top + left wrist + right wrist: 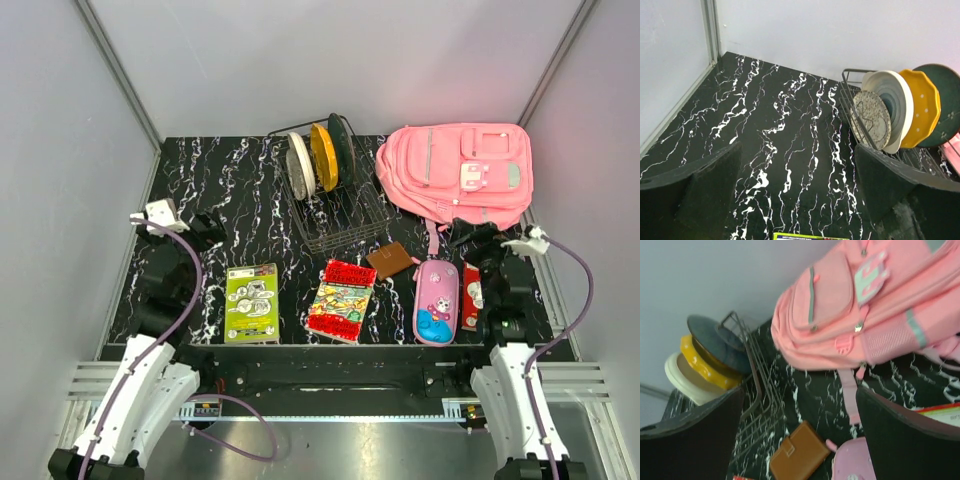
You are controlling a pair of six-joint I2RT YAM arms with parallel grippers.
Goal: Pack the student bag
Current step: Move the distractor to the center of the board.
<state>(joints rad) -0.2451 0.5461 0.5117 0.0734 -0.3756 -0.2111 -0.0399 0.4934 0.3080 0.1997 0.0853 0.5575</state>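
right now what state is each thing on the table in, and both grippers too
backpack: lying front up, front pockets zipped
pencil case: lying flat, looks closed
wallet: closed, lying flat
green book: closed, cover up
red book: closed, cover up
plates: standing on edge in the rack
rack: upright, front half bare
left gripper: open, holding nothing
right gripper: open, holding nothing

Bright, even diffuse light; shadows soft. Top, left wrist views sharp; right wrist soft, student bag [840,325] slightly blurred.
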